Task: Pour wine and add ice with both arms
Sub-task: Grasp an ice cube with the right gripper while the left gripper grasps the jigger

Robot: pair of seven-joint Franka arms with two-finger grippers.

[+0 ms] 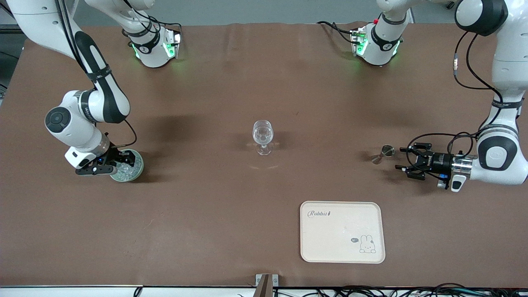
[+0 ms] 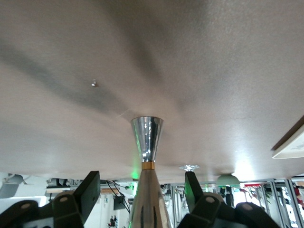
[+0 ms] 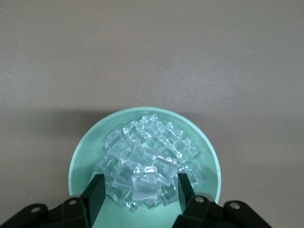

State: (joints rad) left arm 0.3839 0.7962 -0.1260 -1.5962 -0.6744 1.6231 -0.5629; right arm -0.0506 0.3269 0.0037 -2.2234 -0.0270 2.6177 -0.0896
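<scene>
While the left gripper (image 1: 402, 162) sat at the middle right of the front frame, just beside the steel jigger (image 1: 383, 154), its fingers (image 2: 88, 192) stood apart just short of the jigger without touching it; nothing was gripped. The jigger stood upright on the brown table (image 1: 231, 90) toward the left arm's end. At the middle left of the frame, the right gripper (image 1: 119, 161) was down in the pale green bowl (image 1: 139, 170). In the right wrist view its fingers (image 3: 97, 192) flanked one cube atop the ice (image 3: 149, 159) pile, with gaps visible both sides, so not clamped. The stemmed glass (image 1: 262, 136) stood at frame centre. A cream tray (image 1: 342, 232) lay lower right, nearer the camera.
</scene>
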